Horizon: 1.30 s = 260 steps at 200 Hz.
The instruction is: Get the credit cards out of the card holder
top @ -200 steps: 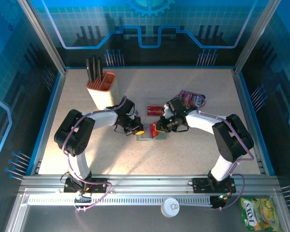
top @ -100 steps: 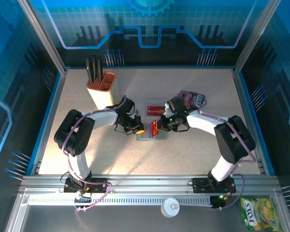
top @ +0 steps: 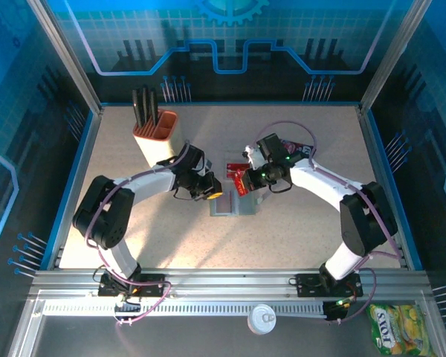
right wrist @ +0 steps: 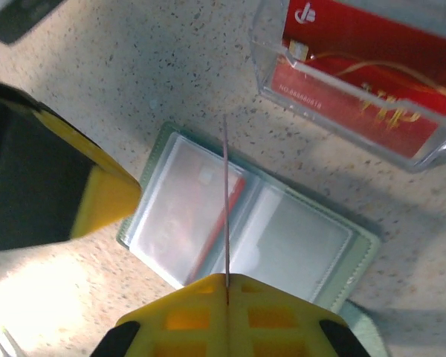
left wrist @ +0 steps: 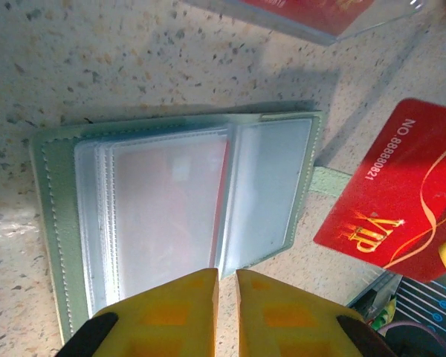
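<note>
Card holder (top: 230,207) lies open and flat near the middle of the bench (top: 282,238), a little toward the near edge. Clear box (top: 236,168) of red cards sits just beyond it, toward the far edge.

Right gripper (top: 247,181) is clenched on one red card (left wrist: 401,201), held clear of the holder, between it and the box in the top view. In the right wrist view the card is edge-on, pinched at one end only. Left gripper (left wrist: 227,281) is at the holder's left edge, jaws parted a crack, grasping nothing I can make out. A reddish card (right wrist: 208,197) shows through a sleeve, not yet out.

Risks:
- Thin end pinch: the card may swivel or slip and fall back onto the holder.
- The card may catch the box wall if lowered off-line.
- Holder unpinned: pulling the sleeved card could drag it or fold it shut.
- The grippers are close together, so fingers may clash.
</note>
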Available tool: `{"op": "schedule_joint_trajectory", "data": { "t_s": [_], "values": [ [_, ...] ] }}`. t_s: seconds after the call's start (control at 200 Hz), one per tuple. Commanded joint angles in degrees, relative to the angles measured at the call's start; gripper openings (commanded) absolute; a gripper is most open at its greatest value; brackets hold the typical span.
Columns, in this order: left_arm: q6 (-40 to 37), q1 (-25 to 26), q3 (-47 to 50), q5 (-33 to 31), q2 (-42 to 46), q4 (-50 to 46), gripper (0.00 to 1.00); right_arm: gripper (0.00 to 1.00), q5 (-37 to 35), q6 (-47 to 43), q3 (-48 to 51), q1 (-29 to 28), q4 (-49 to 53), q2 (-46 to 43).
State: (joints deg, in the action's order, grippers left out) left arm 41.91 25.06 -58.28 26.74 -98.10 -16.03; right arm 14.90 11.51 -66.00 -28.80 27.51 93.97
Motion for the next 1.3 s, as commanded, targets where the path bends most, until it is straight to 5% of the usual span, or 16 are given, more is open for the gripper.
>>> {"op": "schedule_joint_trajectory", "data": {
  "t_s": [0.0, 0.275, 0.55, 1.296],
  "values": [
    [0.41, -0.77, 1.62, -1.22, 2.74, 0.03, 0.15, 0.0, -3.93, -14.56, -2.13, 0.06, 5.65, 0.93],
    [0.56, -1.42, 3.14, -1.61, 4.3, 0.65, 0.14, 0.0, -6.35, -38.24, -10.2, -0.71, 14.22, 4.82],
    [0.57, -2.18, 4.66, -2.13, 5.37, 1.0, 0.14, 0.0, -8.56, -50.11, -21.21, 0.56, 23.11, 11.52],
    [1.24, -3.27, 6.25, -2.09, 5.55, 1.62, 0.13, 0.0, -6.63, -58.92, -48.37, 3.66, 32.58, 29.29]
  ]
}}
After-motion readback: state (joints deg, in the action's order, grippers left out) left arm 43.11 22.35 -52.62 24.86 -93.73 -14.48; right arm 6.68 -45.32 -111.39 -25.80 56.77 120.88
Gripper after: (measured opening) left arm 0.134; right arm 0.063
